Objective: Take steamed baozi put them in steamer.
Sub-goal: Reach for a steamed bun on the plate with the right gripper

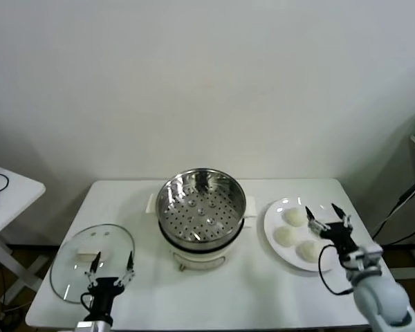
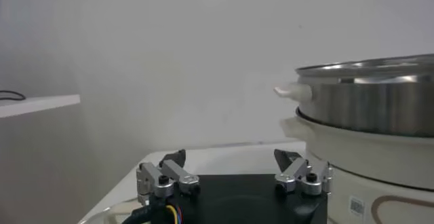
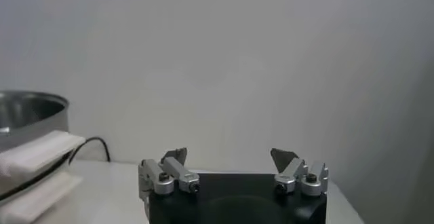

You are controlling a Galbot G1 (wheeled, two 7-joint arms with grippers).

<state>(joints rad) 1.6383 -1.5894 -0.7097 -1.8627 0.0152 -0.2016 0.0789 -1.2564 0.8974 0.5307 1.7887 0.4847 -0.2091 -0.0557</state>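
The steamer (image 1: 200, 207), a shiny steel pot with a perforated floor on a cream base, stands mid-table with nothing in it. Four cream-white steamed baozi (image 1: 294, 216), (image 1: 285, 236), (image 1: 308, 250) lie on a white plate (image 1: 271, 214) to its right. My right gripper (image 1: 327, 218) is open and empty, at the plate's right edge beside the baozi. My left gripper (image 1: 111, 266) is open and empty, over the near edge of a glass lid (image 1: 90, 259). The left wrist view shows the left gripper (image 2: 230, 159) and the steamer (image 2: 366, 103). The right wrist view shows the right gripper (image 3: 230, 156) and the steamer's rim (image 3: 27, 110).
The white table (image 1: 263, 297) carries everything. A second small white table (image 1: 7, 187) with a black cable stands at the far left. A cable (image 1: 401, 204) hangs off the right side by a shelf edge. A wall is close behind.
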